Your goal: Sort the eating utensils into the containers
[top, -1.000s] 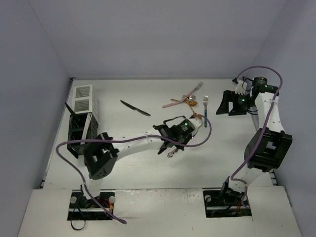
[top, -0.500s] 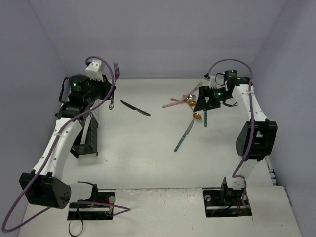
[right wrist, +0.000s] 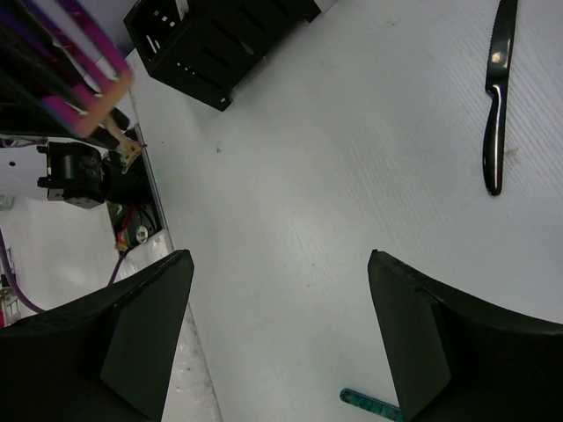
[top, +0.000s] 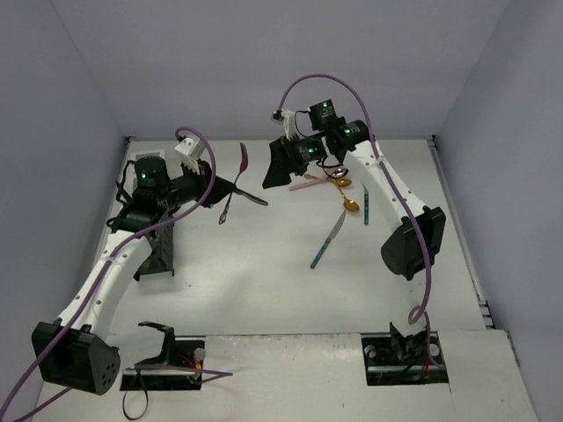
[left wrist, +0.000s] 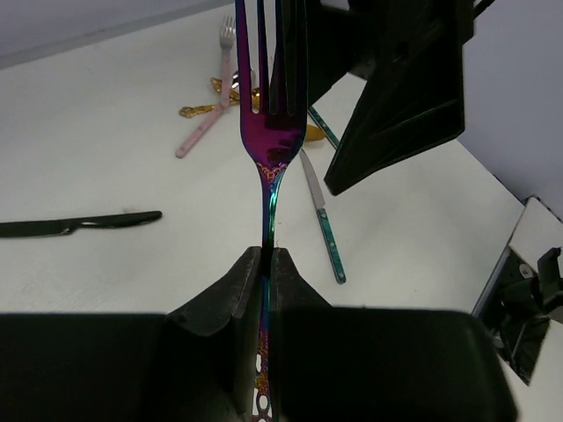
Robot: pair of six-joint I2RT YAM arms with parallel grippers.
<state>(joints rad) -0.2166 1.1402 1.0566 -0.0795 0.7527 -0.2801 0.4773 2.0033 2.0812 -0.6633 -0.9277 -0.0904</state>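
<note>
Left gripper (left wrist: pixel 266 255) is clamped shut on the handle of a purple iridescent fork (left wrist: pixel 271 132), tines pointing away from the jaws, held in the air over the table (top: pixel 264 281) toward its far-left part. Right gripper (right wrist: pixel 277 259) hangs wide open w/ nothing in it, just beside the fork. Black caddy (right wrist: pixel 220 40) stands at the left edge, partly under the left arm; slots look dark, can't tell what's inside. White caddy (top: pixel 148 159) peeks out behind that arm, contents hidden. Black knife (right wrist: pixel 494 105), teal knife (top: pixel 327 239), gold spoons (top: pixel 351 205) & pink fork (left wrist: pixel 207 132) lie loose on the table, outside both caddies.
</note>
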